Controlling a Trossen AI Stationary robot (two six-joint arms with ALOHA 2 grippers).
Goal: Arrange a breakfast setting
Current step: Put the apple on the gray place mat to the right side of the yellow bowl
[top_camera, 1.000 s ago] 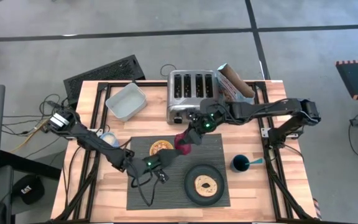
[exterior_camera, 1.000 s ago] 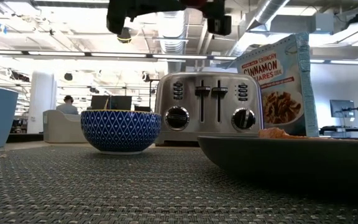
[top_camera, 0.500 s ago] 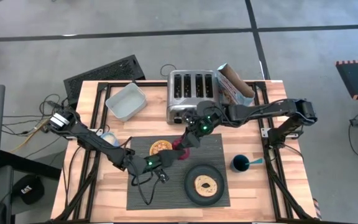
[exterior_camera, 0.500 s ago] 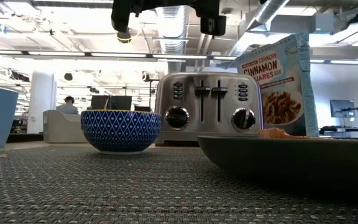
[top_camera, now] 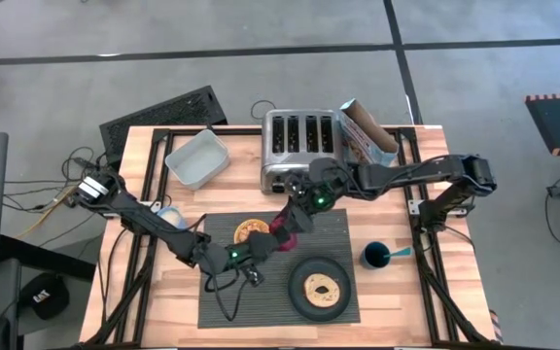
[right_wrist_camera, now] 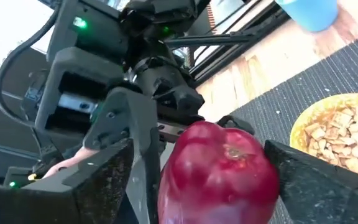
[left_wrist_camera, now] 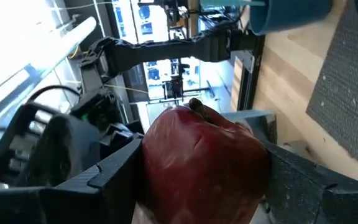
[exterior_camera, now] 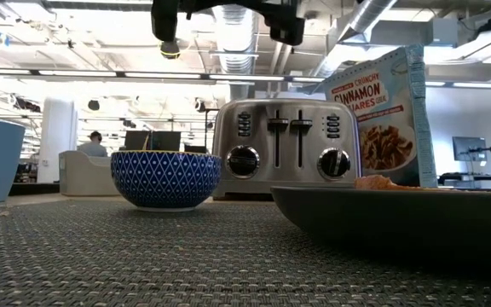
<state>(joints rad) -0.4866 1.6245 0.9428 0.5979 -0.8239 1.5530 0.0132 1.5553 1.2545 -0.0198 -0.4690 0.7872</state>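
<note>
A small red fruit (top_camera: 282,231) hangs in the air above the dark ribbed placemat (top_camera: 280,292), between my two grippers. My right gripper (top_camera: 290,224) reaches it from the far right and my left gripper (top_camera: 268,243) from the near left; only the left is shut on it. A bowl (top_camera: 252,231) with yellow cereal, blue-patterned outside (exterior_camera: 165,177), stands on the mat's far left. A dark plate (top_camera: 299,301) with a bagel (top_camera: 320,287) stands on the mat's near right. A dark blue cup (top_camera: 373,257) with a blue-handled spoon (top_camera: 400,253) stands on the wood to the right. My left gripper has the red fruit's two sides (left_wrist_camera: 157,168) between its two fingers, coming slanting up from the near left. The fruit's stem end (left_wrist_camera: 194,106) points away from the wrist, clear of the mat. My right gripper has opened its two fingers around the fruit, slanting down from the far right. The fruit's dimpled end (right_wrist_camera: 232,152) faces the camera, clear of the mat.
A chrome toaster (top_camera: 299,144) and a cereal box (top_camera: 367,131) stand at the table's far edge, a pale blue tub (top_camera: 197,158) at the far left, and a small light-blue cup (top_camera: 168,216) left of the mat.
My right gripper has carried the red fruit a little toward the table's near left, closer to my left gripper, which now has its fingers around it. In the low view the grippers' dark parts have stayed at about the same place at the top edge.
</note>
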